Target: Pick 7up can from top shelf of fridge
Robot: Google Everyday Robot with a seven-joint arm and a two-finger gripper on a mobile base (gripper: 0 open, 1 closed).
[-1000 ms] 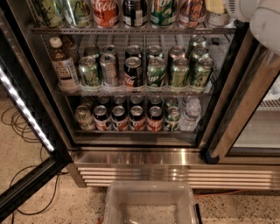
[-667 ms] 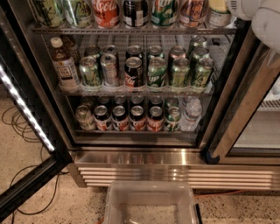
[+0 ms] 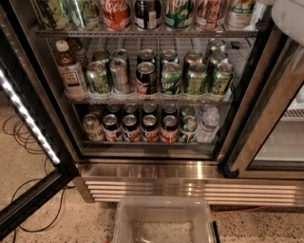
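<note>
Since a second ago the white bulk of the arm has slid a little toward the right edge of the view, uncovering more of the end of the top row; nothing on the shelves has shifted.

All I get of the pincer (image 3: 287, 19) is that rounded white shell in the upper right corner, in front of the fridge's (image 3: 156, 182) right side. Whether it is spread or pressed together I cannot tell. It holds nothing that I can see.

Just to its left stands what I take for the 7up can (image 3: 240, 12), the pale one at the right end of the top shelf (image 3: 142, 33). Only its lower half shows, since the view cuts off the rest. An orange-toned can (image 3: 209, 12) stands just beside it, then a mostly green 7up can (image 3: 178, 12), a dark can and a red Coca-Cola can (image 3: 116, 12) further left. The black frame (image 3: 240, 109) runs close past the pale can's right.

My read is that the reach is only starting. To do it well I would:

- line up square on the pale can (not the green one two places over);
- go in level above the front rail;
- keep off the frame on the right and the orange-toned can on the left;
- close around the middle of the can's body, lift just clear of the rail, then draw straight back.

Two lower shelves of cans, a clear tub (image 3: 161, 201) on the floor and the open door (image 3: 28, 118) at left are well apart from all this.
</note>
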